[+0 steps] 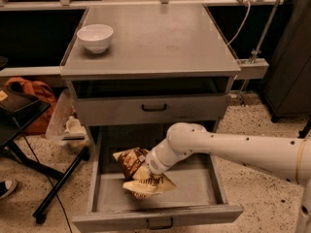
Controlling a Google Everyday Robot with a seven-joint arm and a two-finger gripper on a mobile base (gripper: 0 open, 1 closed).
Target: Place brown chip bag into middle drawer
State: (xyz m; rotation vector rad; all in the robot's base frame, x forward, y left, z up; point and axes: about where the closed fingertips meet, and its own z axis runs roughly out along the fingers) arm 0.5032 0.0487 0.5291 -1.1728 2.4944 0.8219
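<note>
The end effector, down in the middle drawer, is buried behind its wrist and the brown chip bag; the arm is cut off at right.

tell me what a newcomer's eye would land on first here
The thick white robot arm reaching in from the right draws the eye first. Its gripper is low inside the open wide grey metal middle drawer, right at the crinkly tan-and-brown chip bag. After that, the small white bowl stands out at the back left of the grey cabinet top.
</note>
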